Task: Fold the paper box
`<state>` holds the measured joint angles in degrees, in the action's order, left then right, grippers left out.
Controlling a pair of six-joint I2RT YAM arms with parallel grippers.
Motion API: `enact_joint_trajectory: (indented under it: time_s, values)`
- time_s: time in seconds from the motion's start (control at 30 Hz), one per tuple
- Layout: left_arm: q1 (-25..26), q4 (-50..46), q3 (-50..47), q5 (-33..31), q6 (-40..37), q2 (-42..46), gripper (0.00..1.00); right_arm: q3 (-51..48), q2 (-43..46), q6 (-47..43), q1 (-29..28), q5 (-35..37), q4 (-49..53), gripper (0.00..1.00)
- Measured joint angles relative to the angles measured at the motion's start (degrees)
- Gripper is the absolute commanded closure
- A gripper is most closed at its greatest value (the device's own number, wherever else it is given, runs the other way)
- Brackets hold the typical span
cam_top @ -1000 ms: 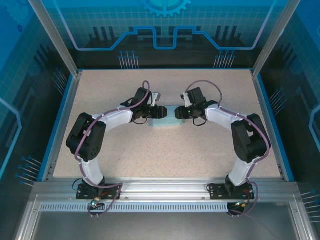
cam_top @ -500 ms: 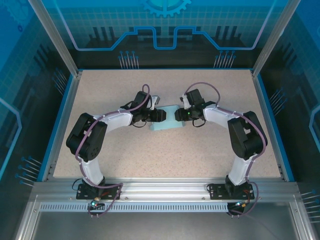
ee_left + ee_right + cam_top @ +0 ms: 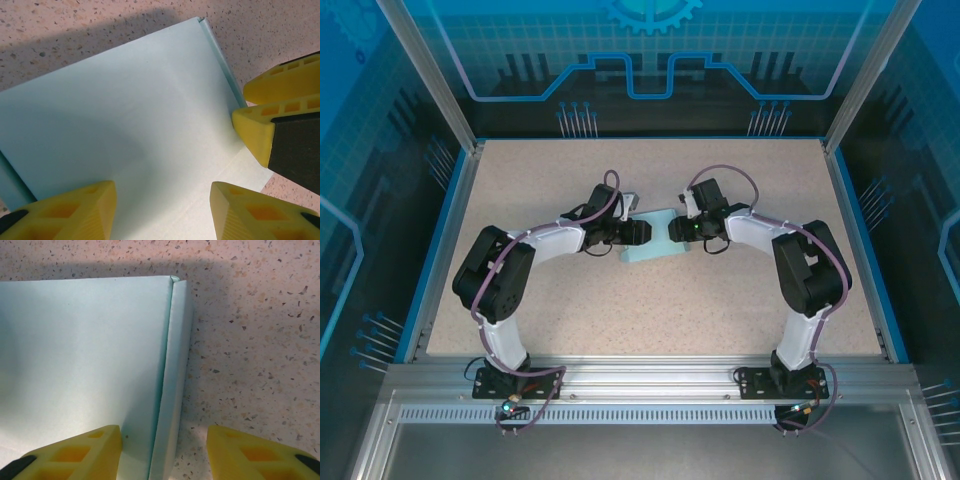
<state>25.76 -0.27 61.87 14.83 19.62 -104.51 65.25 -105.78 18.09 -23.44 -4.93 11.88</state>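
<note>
As the paper box [image 3: 655, 250] lies lengthwise below them, left hand [image 3: 162, 210] is over its middle and right hand [image 3: 165, 450] at its right end, jaws apart.

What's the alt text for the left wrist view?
A light blue-teal paper box lies on a speckled table. Yellow fingers of the left claw stand apart over its near part. Those of the right claw sit at its right edge.
</note>
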Motion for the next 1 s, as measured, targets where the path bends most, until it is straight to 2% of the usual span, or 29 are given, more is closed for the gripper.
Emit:
enact_joint_trajectory:
  time_s: [0.17, 0.37, 0.57, 1.0]
  values:
    - [0.0, -0.7, -0.3, -2.7, 0.0, 1.7, 0.42, 0.0, 0.0, -0.2, 0.0, 0.0, 0.0, 0.51]
    - [-0.9, -0.2, -4.0, -7.6, 0.4, 8.4, 0.40, 0.1, 0.0, -0.4, 0.0, 0.0, 0.1, 0.51]
    - [-3.0, -0.7, -4.2, -10.3, 1.7, 6.5, 0.40, 0.1, 0.0, -0.6, 0.0, 0.0, 0.1, 0.51]
    - [-3.3, -0.1, -4.2, -9.6, 3.1, 1.2, 0.55, 0.8, -0.4, -1.2, 0.0, 0.4, 0.3, 0.51]
